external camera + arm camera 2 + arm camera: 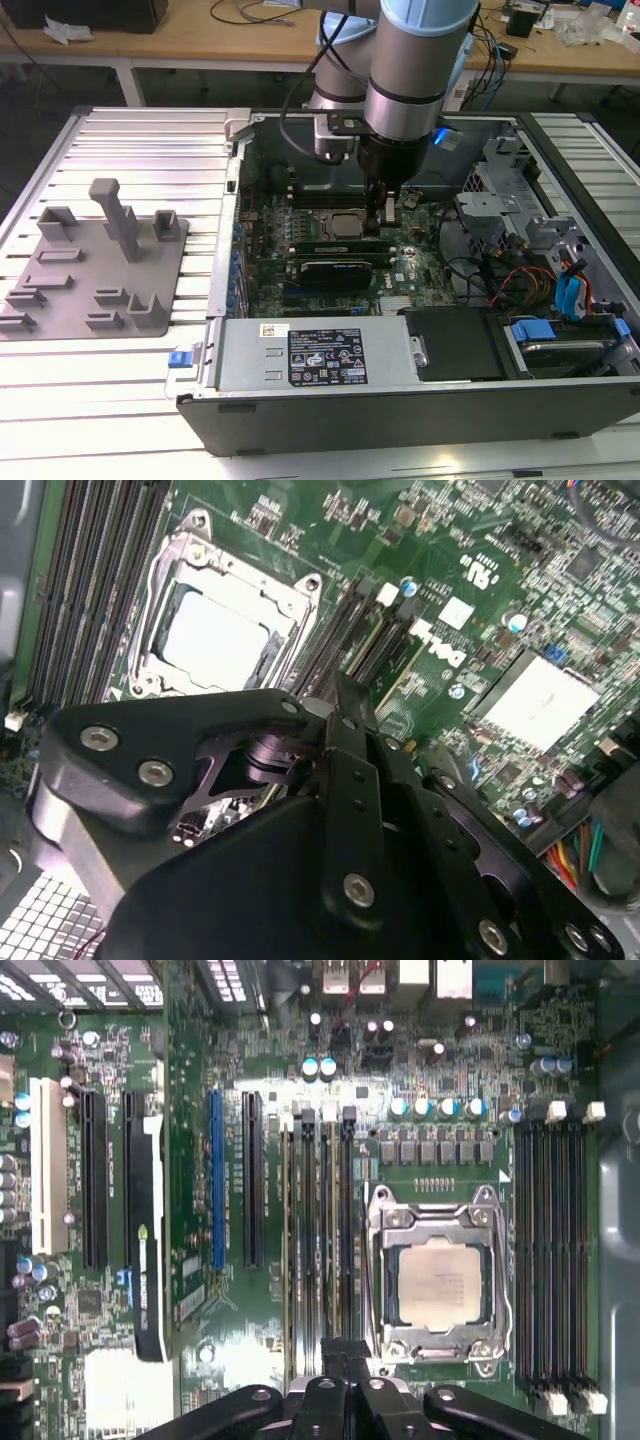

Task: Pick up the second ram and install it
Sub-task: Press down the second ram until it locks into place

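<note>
The arm (pixel 405 70) is reaching straight down into the open computer case (pixel 400 400), gripper (pixel 388 212) hovering low over the motherboard (pixel 190 1280) just beside the processor socket (pixel 437 1285). Its fingers (pixel 345 715) are drawn together over the memory slots (pixel 318 1240); whether they are pinching the second ram (pixel 325 1260) I cannot tell. A thin stick is standing in those slots directly under the fingertips. At 9 o'clock from the case, the grey fixture plate (pixel 95 270) is lying on the ribbed white table (pixel 130 140). Wooden benches (pixel 200 35) are standing at 12 o'clock.
</note>
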You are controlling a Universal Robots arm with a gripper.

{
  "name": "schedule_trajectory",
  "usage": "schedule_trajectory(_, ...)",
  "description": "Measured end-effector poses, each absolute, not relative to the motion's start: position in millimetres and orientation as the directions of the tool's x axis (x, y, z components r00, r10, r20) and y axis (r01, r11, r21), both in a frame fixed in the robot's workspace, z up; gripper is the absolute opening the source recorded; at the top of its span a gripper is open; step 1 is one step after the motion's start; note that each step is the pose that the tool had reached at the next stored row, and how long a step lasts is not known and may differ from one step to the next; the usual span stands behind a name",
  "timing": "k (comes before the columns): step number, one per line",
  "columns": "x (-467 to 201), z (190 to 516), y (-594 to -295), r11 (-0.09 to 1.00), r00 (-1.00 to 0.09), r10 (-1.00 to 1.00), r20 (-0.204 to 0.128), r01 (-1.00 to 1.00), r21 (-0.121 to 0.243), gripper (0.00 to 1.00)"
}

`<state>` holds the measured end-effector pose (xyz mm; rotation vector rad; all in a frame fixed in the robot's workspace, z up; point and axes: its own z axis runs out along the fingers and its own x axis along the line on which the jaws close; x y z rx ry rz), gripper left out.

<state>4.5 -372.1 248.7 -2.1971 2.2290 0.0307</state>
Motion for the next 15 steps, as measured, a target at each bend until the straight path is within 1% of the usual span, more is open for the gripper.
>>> schedule_trajectory(5, 22, 248, -372, 0.015, -0.015, -1.000, -0.022, -1.000, 0.006, 0.08)
schedule_trajectory(15, 25, 241, -372, 0.030, -0.030, -0.999, -0.022, -1.000, 0.005, 0.08)
